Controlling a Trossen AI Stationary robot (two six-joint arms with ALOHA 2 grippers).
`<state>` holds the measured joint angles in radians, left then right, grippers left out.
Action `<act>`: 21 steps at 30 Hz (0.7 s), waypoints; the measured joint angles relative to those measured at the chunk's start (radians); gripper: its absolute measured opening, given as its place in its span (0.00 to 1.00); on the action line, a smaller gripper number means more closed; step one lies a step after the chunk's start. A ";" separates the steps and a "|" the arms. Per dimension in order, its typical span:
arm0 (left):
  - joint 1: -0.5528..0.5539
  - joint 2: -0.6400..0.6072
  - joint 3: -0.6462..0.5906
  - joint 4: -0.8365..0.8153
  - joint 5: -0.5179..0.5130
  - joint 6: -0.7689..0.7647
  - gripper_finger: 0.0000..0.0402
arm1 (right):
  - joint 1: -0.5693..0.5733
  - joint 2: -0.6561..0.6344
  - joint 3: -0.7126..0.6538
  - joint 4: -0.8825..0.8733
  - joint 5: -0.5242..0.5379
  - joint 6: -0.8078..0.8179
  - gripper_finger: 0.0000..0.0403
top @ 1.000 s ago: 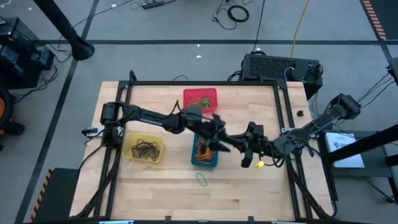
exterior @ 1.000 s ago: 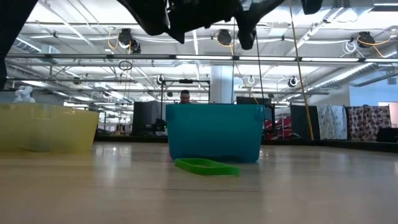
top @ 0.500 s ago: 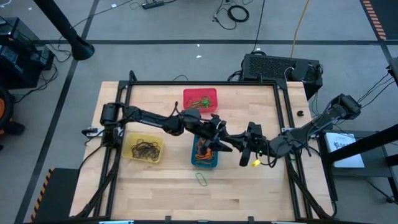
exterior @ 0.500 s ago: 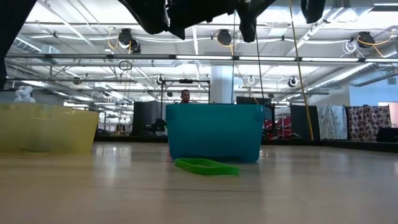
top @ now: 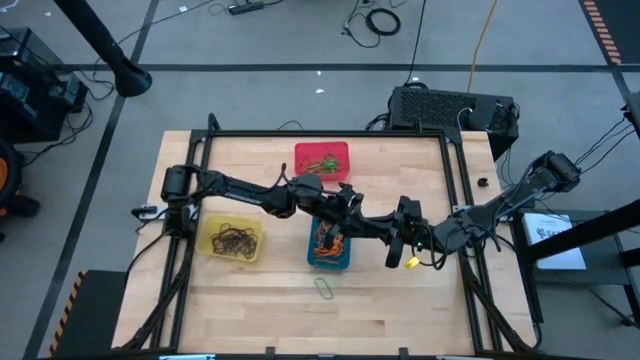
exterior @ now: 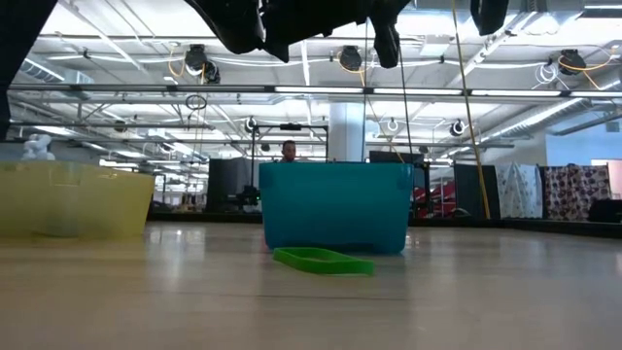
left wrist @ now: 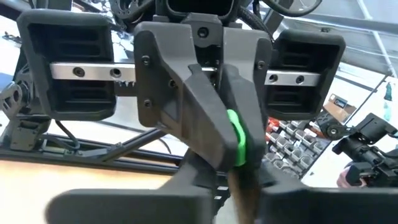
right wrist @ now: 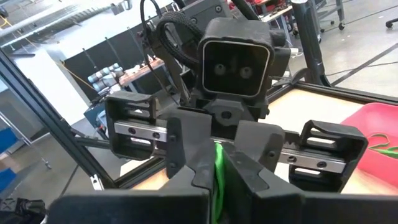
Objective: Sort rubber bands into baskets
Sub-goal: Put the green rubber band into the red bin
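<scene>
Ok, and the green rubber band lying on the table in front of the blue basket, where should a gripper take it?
Pinch one long side of the loose green band from straight above, fingers across its length: it lies flat on the wood. The left gripper and the right gripper both pinch a second green band in the air by the blue basket.

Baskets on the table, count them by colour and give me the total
Red basket: 1
Blue basket: 1
Yellow basket: 1
Total: 3
</scene>
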<state>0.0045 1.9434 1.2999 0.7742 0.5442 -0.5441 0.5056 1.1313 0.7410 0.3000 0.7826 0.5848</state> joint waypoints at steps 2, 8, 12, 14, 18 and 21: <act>0.000 0.000 0.000 0.000 0.000 0.003 0.03 | 0.000 0.000 0.000 0.000 0.000 0.000 0.05; -0.003 0.000 0.000 -0.006 0.000 0.004 0.01 | 0.000 0.000 0.000 -0.007 0.000 0.023 0.14; -0.005 0.000 0.002 -0.022 0.001 0.009 0.01 | 0.000 0.000 0.000 -0.011 0.001 0.066 0.24; -0.003 0.000 0.002 -0.057 0.001 0.020 0.01 | 0.000 0.000 0.000 -0.028 0.001 0.080 0.30; 0.016 0.000 0.002 -0.132 0.001 0.036 0.01 | 0.000 0.000 0.000 -0.103 0.001 0.118 0.42; 0.043 -0.001 0.002 -0.210 0.006 0.050 0.01 | 0.000 0.000 0.000 -0.178 -0.035 0.165 0.49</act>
<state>0.0475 1.9421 1.3014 0.5645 0.5506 -0.4940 0.5056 1.1313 0.7410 0.1219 0.7480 0.7497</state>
